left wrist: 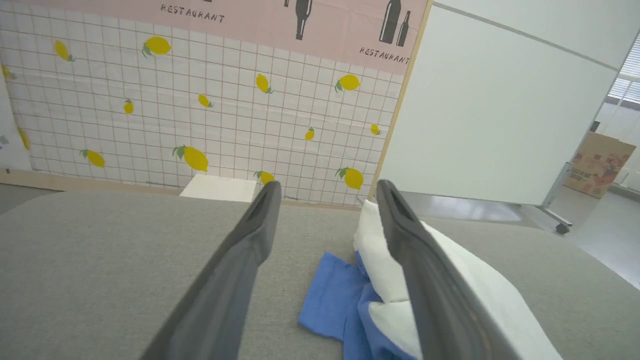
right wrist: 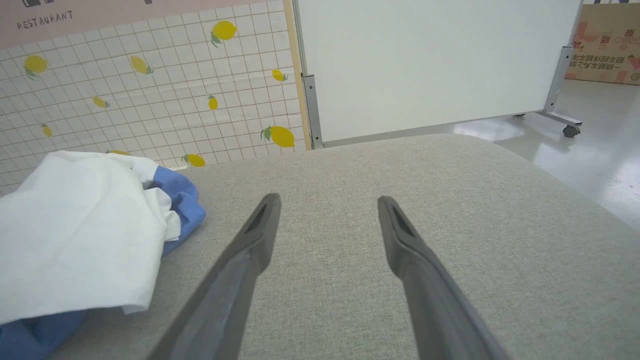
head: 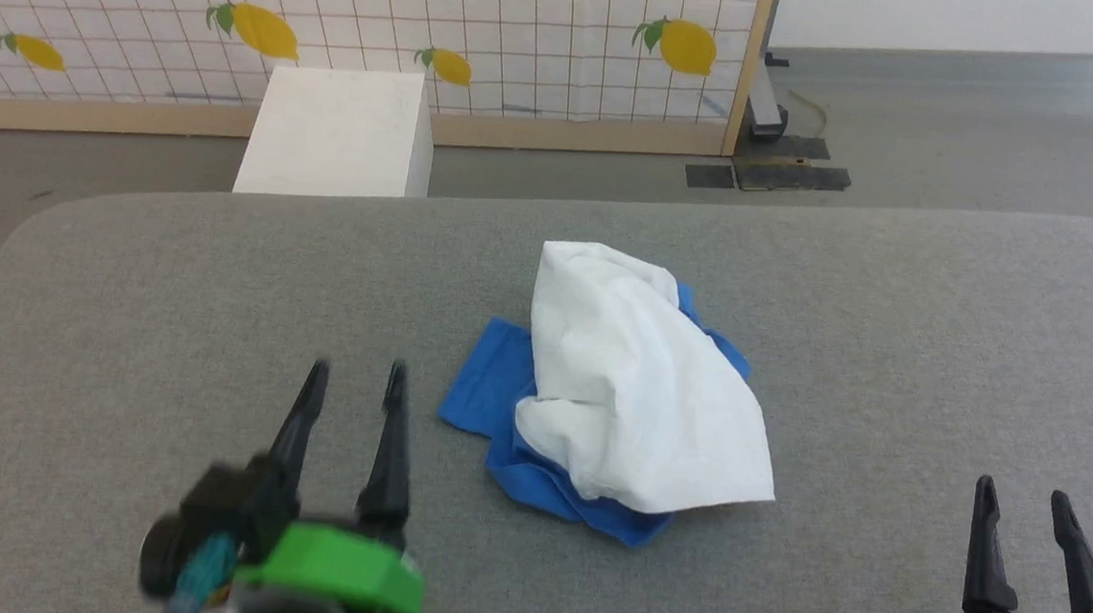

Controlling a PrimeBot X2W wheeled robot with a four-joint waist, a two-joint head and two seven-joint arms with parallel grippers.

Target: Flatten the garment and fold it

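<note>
The garment (head: 627,389) lies bunched in a loose heap at the middle of the grey padded surface (head: 172,300), white body on top and blue sleeves poking out beneath at the left and front. My left gripper (head: 356,380) hovers open just left of the heap, apart from it, nothing between its fingers. In the left wrist view the garment (left wrist: 350,300) sits ahead and to the right of the left gripper (left wrist: 327,192). My right gripper (head: 1024,499) stands open at the lower right, well clear of the cloth. The right wrist view has the garment (right wrist: 80,235) left of the right gripper (right wrist: 327,205).
A white box (head: 337,133) stands on the floor behind the surface's far edge. Behind it is a lemon-print grid panel (head: 527,36) in a wooden frame. A white partition on casters (right wrist: 430,65) and a cardboard box (right wrist: 605,45) stand further off.
</note>
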